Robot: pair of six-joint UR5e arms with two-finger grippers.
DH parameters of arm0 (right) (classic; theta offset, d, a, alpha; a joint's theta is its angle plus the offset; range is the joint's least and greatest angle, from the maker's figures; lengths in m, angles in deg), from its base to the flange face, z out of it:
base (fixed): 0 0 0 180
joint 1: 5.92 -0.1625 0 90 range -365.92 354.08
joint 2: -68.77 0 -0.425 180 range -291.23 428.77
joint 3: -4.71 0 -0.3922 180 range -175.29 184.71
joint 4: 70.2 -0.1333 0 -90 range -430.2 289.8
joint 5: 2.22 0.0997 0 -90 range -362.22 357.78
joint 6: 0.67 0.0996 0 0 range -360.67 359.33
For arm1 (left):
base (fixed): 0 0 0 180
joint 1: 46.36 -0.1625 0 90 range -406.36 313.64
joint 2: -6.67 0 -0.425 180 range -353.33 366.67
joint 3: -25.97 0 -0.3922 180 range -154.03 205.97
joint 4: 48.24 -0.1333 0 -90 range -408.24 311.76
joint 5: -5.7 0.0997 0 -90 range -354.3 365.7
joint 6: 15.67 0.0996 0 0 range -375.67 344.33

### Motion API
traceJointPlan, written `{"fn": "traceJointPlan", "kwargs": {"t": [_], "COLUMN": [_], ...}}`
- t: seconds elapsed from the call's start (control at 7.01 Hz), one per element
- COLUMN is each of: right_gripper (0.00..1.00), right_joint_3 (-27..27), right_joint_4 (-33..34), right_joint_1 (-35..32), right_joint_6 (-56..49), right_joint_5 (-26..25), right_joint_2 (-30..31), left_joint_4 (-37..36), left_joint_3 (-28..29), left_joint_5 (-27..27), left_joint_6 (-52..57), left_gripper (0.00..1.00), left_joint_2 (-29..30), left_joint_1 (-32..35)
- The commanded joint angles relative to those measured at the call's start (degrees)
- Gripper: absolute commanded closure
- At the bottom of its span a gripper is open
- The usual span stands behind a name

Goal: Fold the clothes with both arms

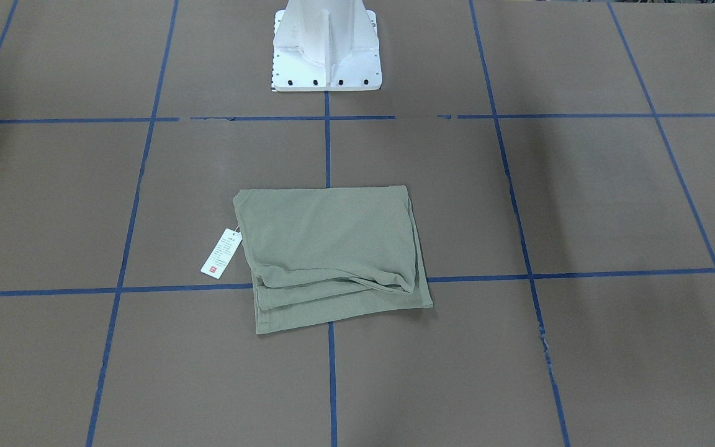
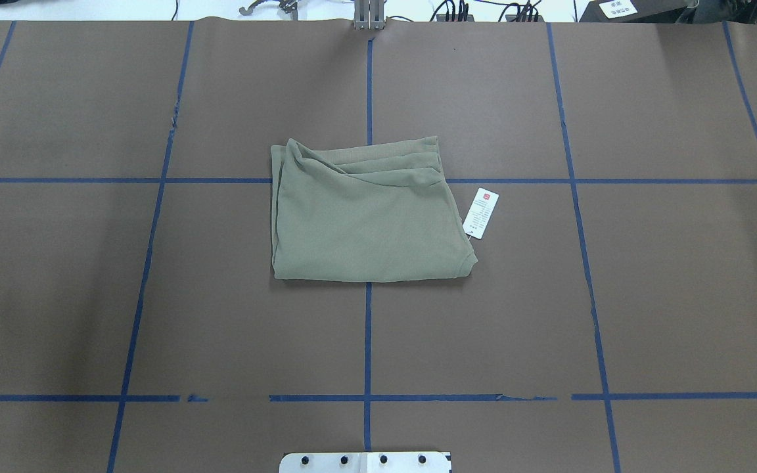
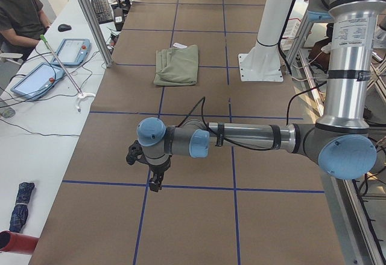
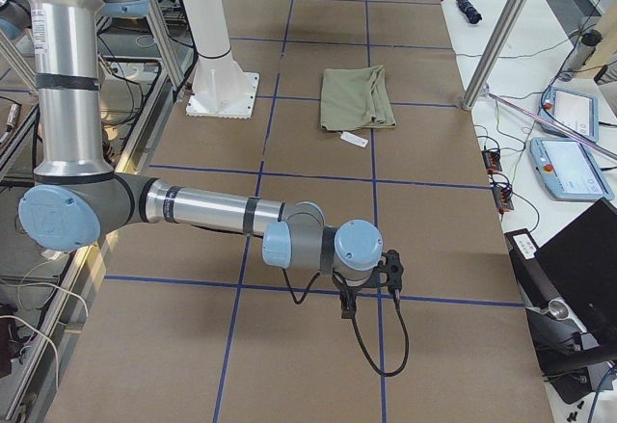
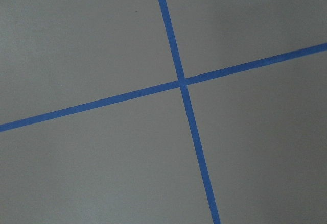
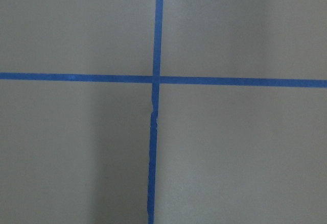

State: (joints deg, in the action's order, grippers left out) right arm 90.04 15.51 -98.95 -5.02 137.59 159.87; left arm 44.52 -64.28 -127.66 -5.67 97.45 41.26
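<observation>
Nearest you at either end, the left gripper (image 3: 154, 180) and the right gripper (image 4: 348, 305) hang over blue tape crossings (image 5: 180, 82); whether their fingers are open or closed, you cannot tell. Well beyond both, mid-tabletop (image 2: 648, 295), the green shirt (image 2: 368, 223) lies folded into a rectangle. Its far edge shows stepped, loose layers, so a one-sided pinch would likely drag the top layer and spoil the fold. The white hang tag (image 2: 481, 213) beside it bears a red mark; its print is too small to read.

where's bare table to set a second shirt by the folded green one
Bare: the brown squares on the robot's left of the folded sage-green knit shirt, and the strip between it and the white pedestal base. Tightest: its other edge, where the white hang tag lies.
</observation>
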Motion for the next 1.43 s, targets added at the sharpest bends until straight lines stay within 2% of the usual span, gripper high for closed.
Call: {"fn": "traceJointPlan", "kwargs": {"t": [0.0, 0.14, 0.43, 0.71, 1.28], "right_gripper": [0.0, 0.0, 0.0, 0.0, 0.0], "right_joint_3": [1.8, 3.8, 3.5, 3.4, 3.7], "right_joint_4": [-0.6, -0.6, -0.6, -0.6, -0.6], "right_joint_1": [0.0, 0.0, 0.0, 0.0, 0.0], "right_joint_6": [2.9, 6.5, 6.7, 6.7, 6.6], "right_joint_5": [-1.4, -5.6, -5.4, -5.3, -5.3], "right_joint_2": [0.5, 0.7, 0.7, 0.7, 0.7], "left_joint_4": [0.1, 0.1, 0.0, 0.1, 0.1], "left_joint_3": [-0.1, -0.2, -0.1, -0.5, -0.4], "left_joint_5": [-0.1, -0.1, -0.1, -0.1, -0.1], "left_joint_6": [-0.1, -0.1, -1.1, -11.1, -11.1], "left_gripper": [0.0, 0.0, 0.0, 0.0, 0.0], "left_joint_2": [-0.1, -0.1, -0.1, 0.0, 0.1], "left_joint_1": [0.1, 0.1, 0.1, 0.1, 0.0]}}
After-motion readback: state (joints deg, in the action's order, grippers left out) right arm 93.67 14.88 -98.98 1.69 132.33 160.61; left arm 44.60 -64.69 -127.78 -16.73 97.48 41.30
